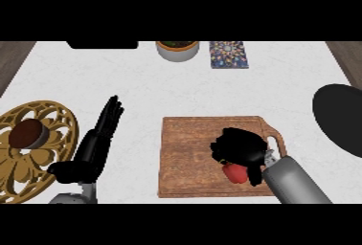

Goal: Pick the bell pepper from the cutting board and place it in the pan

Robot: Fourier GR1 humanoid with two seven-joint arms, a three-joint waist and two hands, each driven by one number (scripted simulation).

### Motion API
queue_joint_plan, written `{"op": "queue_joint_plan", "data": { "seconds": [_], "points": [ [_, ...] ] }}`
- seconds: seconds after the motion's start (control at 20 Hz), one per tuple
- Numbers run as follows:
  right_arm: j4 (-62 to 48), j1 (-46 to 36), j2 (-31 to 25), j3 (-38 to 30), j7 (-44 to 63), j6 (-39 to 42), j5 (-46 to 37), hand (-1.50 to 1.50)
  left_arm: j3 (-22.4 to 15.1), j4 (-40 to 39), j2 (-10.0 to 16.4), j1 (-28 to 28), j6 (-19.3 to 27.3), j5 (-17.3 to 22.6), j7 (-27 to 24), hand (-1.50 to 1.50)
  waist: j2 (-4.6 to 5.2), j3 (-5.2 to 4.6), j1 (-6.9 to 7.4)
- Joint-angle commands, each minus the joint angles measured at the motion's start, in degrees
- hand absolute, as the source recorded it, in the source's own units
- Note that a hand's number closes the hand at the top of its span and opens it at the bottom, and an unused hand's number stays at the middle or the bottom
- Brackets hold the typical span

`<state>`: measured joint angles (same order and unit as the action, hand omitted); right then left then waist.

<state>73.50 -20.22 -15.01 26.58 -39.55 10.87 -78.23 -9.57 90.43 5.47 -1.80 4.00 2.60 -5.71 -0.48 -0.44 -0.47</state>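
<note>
Red bell pepper (234, 173) under robot hand (239, 147)

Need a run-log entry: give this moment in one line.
right hand over bell pepper | pepper on cutting board | pan at right | left hand open

I am looking down on a kitchen worktop. The white desk (212, 91) carries a wooden cutting board (187, 153) in the lower middle of the frame, with a red bell pepper (235, 174) at its lower right. A black pan (343, 119) shows at the right edge. At the left lies an ornate golden trivet (60, 124) with a small brown bowl (28, 134) on it. Along the top edge stand a round grey pot (177, 50) and a patterned tile (228, 54). Brown wood-grained strips show in both upper corners.
</note>
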Motion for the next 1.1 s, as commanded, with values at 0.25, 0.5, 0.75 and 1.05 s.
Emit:
{"op": "queue_joint_plan", "data": {
  "seconds": [0.25, 0.5, 0.75, 1.05],
  "points": [
    [-0.7, 7.8, 8.2, -30.7, 34.2, -3.0, 10.3, 1.50, 2.5, 0.8, 0.8, 3.1, 1.3, 0.7, -0.7, 0.00, -0.33, 0.49, -5.52],
    [12.3, 5.7, 14.3, -34.1, 49.5, -11.9, 6.7, 1.50, 1.6, 2.0, 1.2, 3.9, 0.4, 0.4, -0.8, 0.00, -0.50, 0.34, -2.06],
    [26.7, 10.3, 14.9, -32.1, 58.3, -14.1, 8.7, 1.50, 1.1, -0.1, 0.1, -0.2, 0.3, 0.2, 0.9, 0.00, 0.06, 0.39, -1.40],
    [28.7, 9.0, 14.2, -38.7, 62.9, -14.1, 14.4, 1.50, -0.3, 2.1, -1.0, -0.2, 0.1, -0.6, 2.4, 0.00, 0.39, 0.45, 0.27]
  ]
}}
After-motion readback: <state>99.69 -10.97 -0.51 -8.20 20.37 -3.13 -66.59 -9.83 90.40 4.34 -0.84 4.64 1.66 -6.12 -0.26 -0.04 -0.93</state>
